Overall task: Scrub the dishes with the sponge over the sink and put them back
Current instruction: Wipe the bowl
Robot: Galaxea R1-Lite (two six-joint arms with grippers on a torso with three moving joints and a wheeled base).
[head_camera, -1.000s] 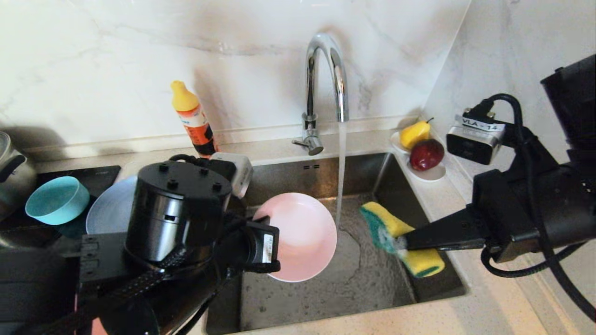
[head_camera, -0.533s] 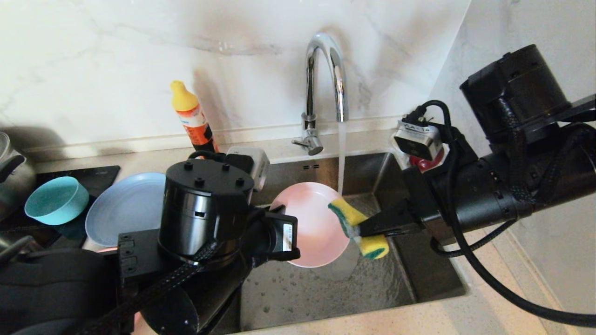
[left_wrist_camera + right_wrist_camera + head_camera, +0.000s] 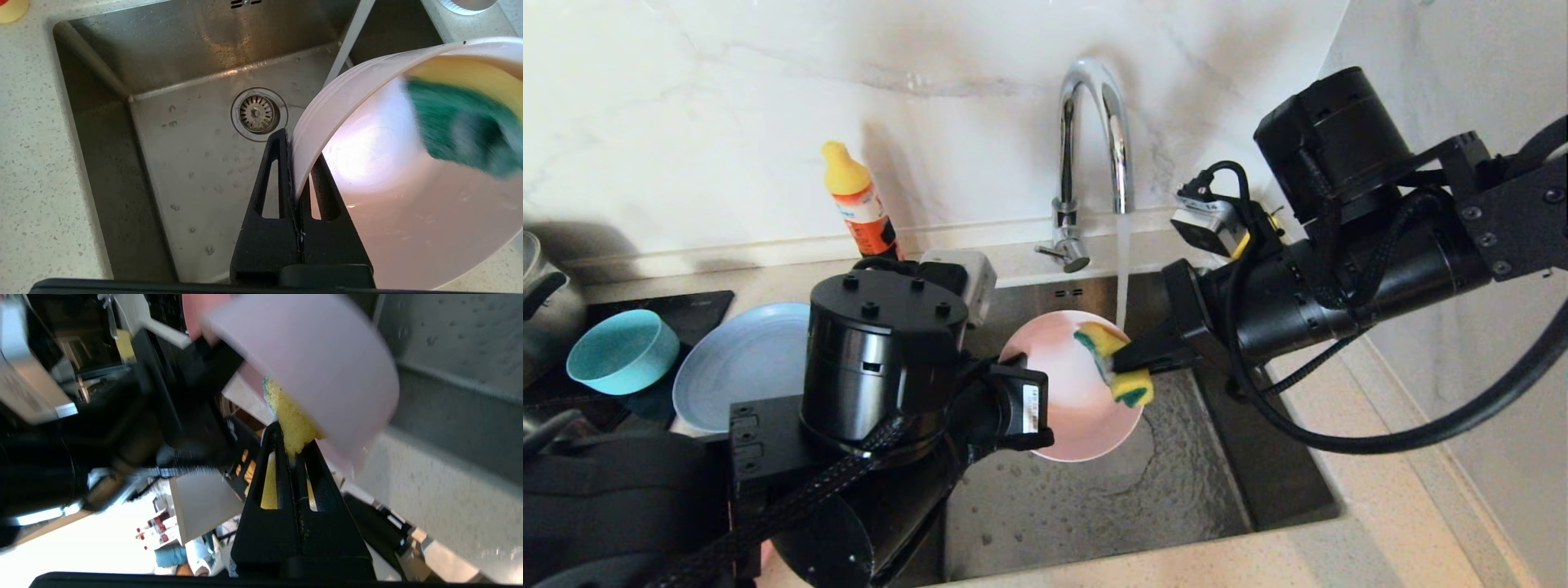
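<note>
Pale pink plate (image 3: 1068,400): round, smooth plastic, rim clamped in left pincer (image 3: 295,163), tilted over steel sink (image 3: 1094,506). Sponge (image 3: 1112,363): soft yellow, green scouring face, squeezed in right pincer (image 3: 293,447), pressed against plate.

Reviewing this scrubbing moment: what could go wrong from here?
The left gripper pinches only the rim of the pale pink plate, so the sponge's push from the right gripper may twist it loose into the sink. Water from the faucet runs beside the plate and may splash off it.
</note>
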